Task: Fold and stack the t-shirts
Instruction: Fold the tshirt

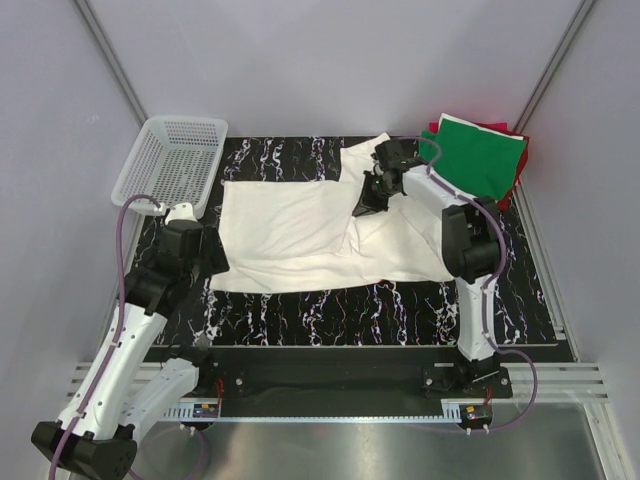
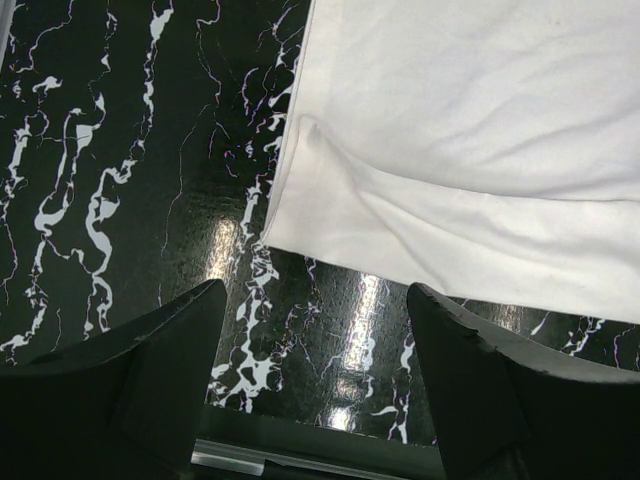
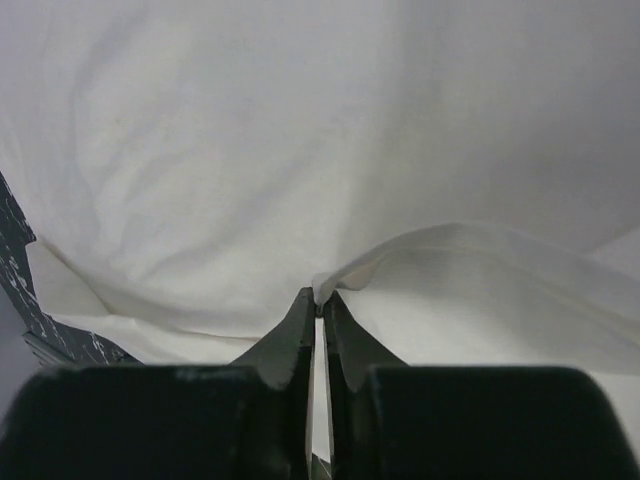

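Across the black marbled table top [image 1: 330, 310] the cream-white t-shirt [image 1: 290, 235] lies spread, soft and lightly creased, its long axis running left to right. A folded green t-shirt [image 1: 480, 155] rests on a red t-shirt [image 1: 497, 127] at the far right corner. The right gripper [image 3: 318, 300] sits on the spread shirt's far right part, jaws clenched on a thin raised ridge of cloth. The left gripper [image 2: 315, 300] hangs released, with the shirt's near left corner just ahead of its fingers and untouched.
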Robot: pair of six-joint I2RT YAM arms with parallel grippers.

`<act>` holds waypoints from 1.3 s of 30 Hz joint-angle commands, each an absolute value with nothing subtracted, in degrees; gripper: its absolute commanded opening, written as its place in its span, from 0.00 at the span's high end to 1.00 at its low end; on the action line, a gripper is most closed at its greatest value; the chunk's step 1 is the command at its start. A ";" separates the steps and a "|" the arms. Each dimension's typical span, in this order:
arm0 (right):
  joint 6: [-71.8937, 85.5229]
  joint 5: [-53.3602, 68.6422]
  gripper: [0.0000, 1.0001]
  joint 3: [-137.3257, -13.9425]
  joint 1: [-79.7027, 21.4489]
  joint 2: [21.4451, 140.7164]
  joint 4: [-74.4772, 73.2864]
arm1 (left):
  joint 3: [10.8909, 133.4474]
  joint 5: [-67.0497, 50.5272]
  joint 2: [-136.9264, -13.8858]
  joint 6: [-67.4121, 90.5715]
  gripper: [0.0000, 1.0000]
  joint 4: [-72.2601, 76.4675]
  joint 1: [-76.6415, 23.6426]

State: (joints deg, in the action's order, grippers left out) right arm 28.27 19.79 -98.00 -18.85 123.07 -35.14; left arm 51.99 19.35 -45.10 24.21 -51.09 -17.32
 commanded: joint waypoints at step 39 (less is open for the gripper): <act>32.34 10.45 0.22 -42.36 9.75 78.74 -28.48 | 40.17 11.34 -58.71 44.55 0.18 -42.64 -16.96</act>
